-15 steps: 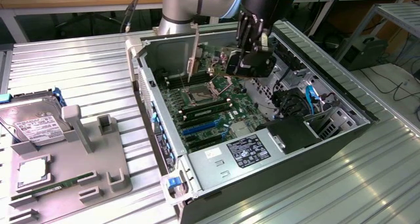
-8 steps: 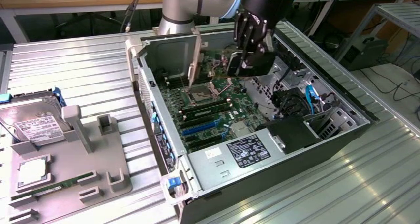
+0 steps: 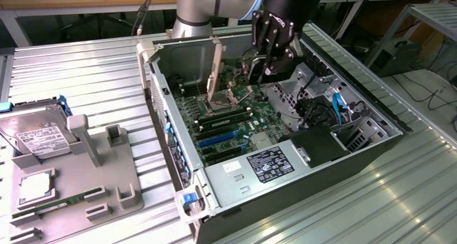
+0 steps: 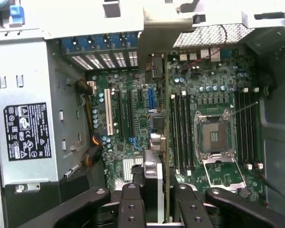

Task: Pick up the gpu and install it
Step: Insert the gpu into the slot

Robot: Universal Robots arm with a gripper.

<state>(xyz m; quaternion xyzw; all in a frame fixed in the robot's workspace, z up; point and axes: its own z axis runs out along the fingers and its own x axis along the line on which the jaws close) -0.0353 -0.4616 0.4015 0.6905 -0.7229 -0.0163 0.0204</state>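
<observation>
Gpu [image 4: 156, 137] held edge-on above the motherboard [image 4: 133, 109]
We see the gripper [image 4: 159, 205] clamped on the card inside the open case [image 3: 371, 102]; we judge the lowering wants it upright, its edge parallel to the slot, and the bracket clear of the rear wall.

A ribbed metal table [image 3: 85, 78] carries an open computer case [image 3: 321, 201] on the exterior view's right and, just beside it on the left, a grey slotted tray [image 3: 75, 180].
</observation>
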